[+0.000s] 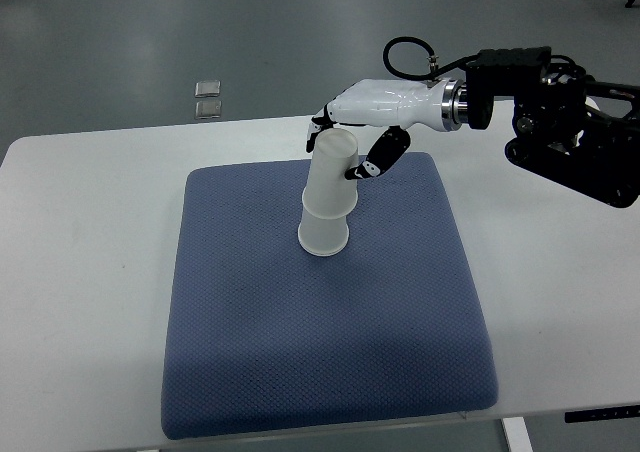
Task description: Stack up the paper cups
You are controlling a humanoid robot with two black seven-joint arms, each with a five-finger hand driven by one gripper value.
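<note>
A stack of two inverted white paper cups [327, 200] is being carried by a blue-grey padded mat [300, 372], which is being borne by a white table [90, 272]. The lower cup [324, 234] is seated rim-down on the far middle part of the mat, and the upper cup [332, 172] is being held over it, slightly tilted, so that the lower one is partly covered. The right robot hand [345, 142] is being reached in from the picture's right edge, and its fingers are being closed around the top of the upper cup, with dark fingertips [368, 168] being shown on the cup's right side and others at its far left side. The stack is being kept well inside the mat's edges; the far edge of the mat lies nearest to it, while wide bare cloth is being left open toward the near edge and to both sides. Bare table is being left around the mat on the left and right. Beyond the table's far edge, two small grey square objects [208, 98] are being seen on the floor. The left arm is not being shown.
</note>
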